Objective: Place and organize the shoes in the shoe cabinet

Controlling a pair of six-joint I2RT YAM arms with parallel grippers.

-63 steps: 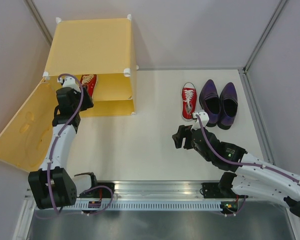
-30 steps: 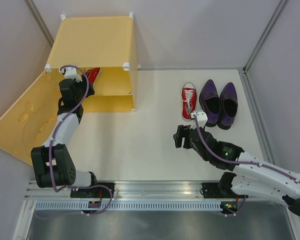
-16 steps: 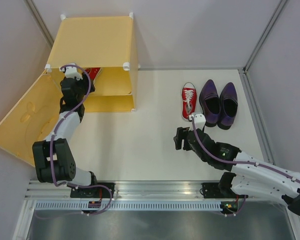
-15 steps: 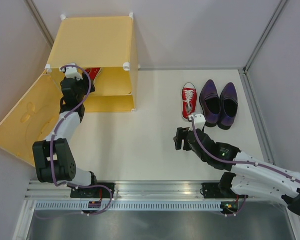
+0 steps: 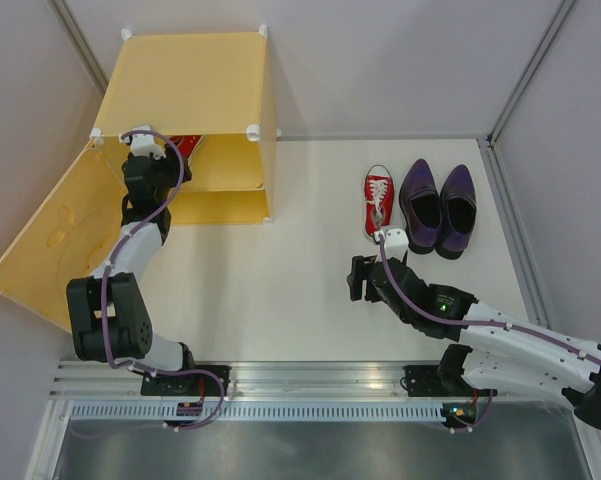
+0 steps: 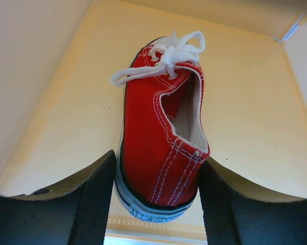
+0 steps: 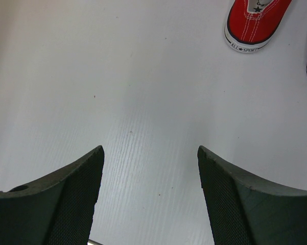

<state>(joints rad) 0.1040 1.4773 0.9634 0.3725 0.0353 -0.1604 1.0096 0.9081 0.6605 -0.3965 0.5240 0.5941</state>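
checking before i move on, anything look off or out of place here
The red sneaker in the left gripper looks tipped onto its side inside the cabinet, not flat on its sole. Its mate lies on the table beside the purple shoes, so the pair is split. Nothing looks damaged.

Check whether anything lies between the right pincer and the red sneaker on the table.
Nothing visible does: only bare table lies between the right pincer and the red sneaker. The purple shoes stand beside it, off that path.

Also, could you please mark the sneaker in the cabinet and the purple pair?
sneaker in the cabinet (image 6: 154, 133): left wrist view, red side panel.
purple pair (image 5: 419, 183): top external view, toe of one shoe.
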